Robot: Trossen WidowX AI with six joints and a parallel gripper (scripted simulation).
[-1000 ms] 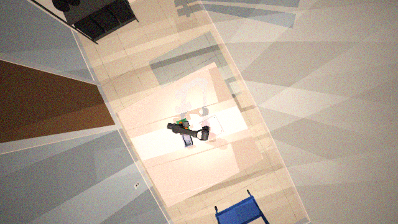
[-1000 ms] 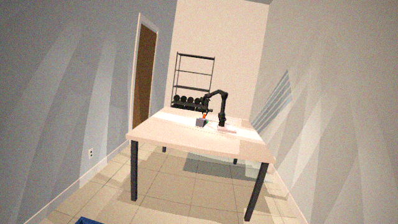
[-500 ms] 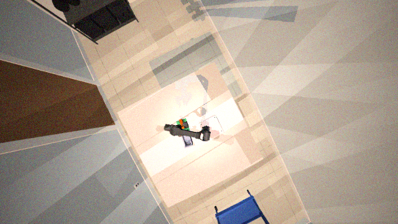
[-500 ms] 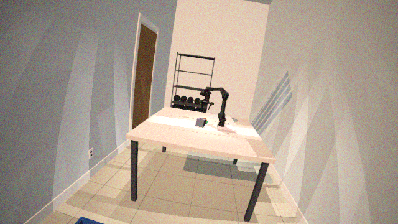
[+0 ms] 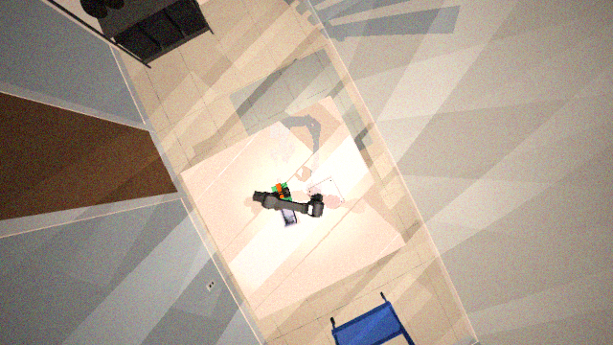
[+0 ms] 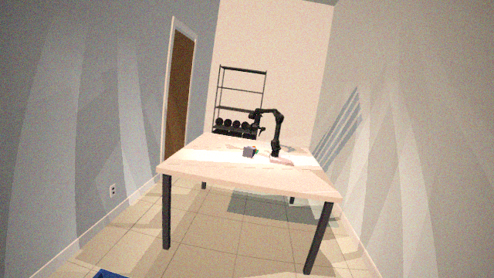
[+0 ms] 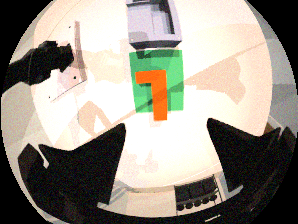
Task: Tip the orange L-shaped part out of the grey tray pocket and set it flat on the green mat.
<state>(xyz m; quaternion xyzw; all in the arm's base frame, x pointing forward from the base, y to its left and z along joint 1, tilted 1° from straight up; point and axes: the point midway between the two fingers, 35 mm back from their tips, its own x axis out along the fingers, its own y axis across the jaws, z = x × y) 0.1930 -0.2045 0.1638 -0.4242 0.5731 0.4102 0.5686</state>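
Pincer (image 7: 166,145) fingers are standing wide, gripping nothing. Below, the orange part (image 7: 154,94) is lying flat on the green mat (image 7: 174,70), beside the grey tray (image 7: 154,27).

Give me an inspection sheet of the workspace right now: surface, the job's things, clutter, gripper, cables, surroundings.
Surface: pale table on dark legs, patched with light and shadow.
Job's things: orange L-shaped part lies flat on the green mat, out of the grey tray; the tray's pocket shows nothing in it; mat and tray sit side by side.
Clutter: a pale flat plate at the arm's foot; nothing else seen.
Gripper: gripper open, above the mat, holding nothing, fingers clear of the part.
Cables: nothing seen.
Surroundings: black shelf rack with dark round things on its lowest shelf, brown door, blue cart on the tiled floor.
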